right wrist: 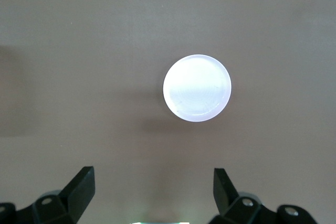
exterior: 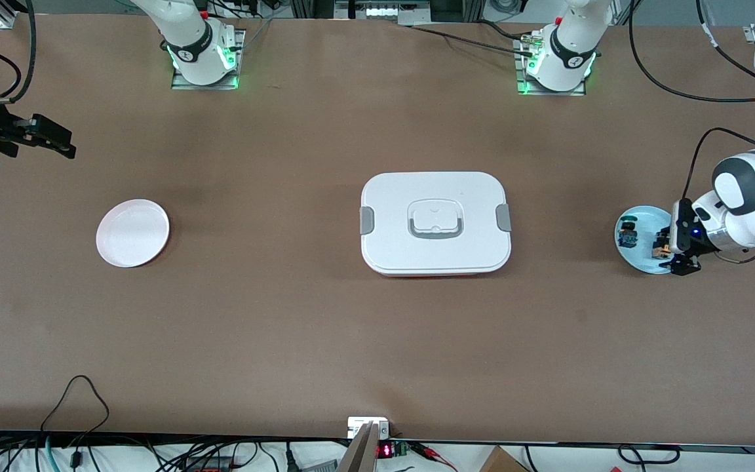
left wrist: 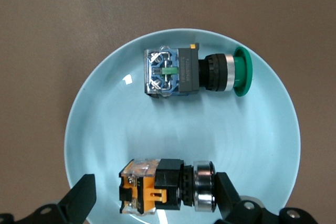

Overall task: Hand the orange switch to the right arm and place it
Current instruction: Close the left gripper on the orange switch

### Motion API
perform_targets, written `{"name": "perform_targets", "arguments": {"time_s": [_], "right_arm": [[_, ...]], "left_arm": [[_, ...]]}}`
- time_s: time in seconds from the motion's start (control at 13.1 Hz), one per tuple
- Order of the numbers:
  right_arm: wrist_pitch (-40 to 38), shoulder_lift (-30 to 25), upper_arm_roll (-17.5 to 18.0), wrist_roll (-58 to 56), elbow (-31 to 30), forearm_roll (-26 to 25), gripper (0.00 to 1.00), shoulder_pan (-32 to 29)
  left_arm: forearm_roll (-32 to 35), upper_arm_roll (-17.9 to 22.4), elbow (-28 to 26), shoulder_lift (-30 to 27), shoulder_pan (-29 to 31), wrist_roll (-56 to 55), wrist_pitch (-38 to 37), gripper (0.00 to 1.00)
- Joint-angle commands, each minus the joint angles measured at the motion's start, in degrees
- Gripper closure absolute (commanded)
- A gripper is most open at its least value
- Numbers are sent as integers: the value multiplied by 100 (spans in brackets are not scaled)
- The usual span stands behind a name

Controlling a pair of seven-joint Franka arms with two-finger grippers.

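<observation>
Two switches [left wrist: 165, 187] on plate [left wrist: 105, 129]

The orange switch [left wrist: 167, 186], black with a silver collar, lies on its side on the pale-blue plate [left wrist: 262, 145] at the left arm's end of the surface.

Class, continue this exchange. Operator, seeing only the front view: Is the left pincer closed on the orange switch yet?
Observer: No. The left pincer is open, straddling the orange switch, which lies on the blue plate.
Operator: What is the other switch there?
Observer: The second switch has a green button head.
Operator: And the right pincer?
Observer: The right pincer is open, over the table near the white plate.
</observation>
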Motion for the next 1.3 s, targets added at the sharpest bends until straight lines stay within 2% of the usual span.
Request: {"name": "perform_targets", "arguments": {"time_s": [0.0,0.31,0.53,0.69,1.07,1.15,1.22], "right_arm": [[-68,8,-11,-28,87,105,0,6],[-95,8,-20,-37,87,105,0,-3],[-104,8,-20,-37,87,105,0,-12],[-104,8,-20,-37,87,105,0,-3],[-95,26,-20,-37,87,105,0,-12],[-104,34,-20,-37,87,105,0,-12],[-104,34,-20,-37,87,105,0,-12]], "left_arm": [[-117,-86,110,29,96,294,5,0],[-126,-86,119,37,105,356,31,0],[-117,-86,119,64,105,356,58,4],[-117,-86,119,64,97,365,58,19],[-135,-86,119,152,114,356,102,20],[-135,-94,119,143,114,356,102,28],[-144,-94,119,143,114,356,93,45]]}}
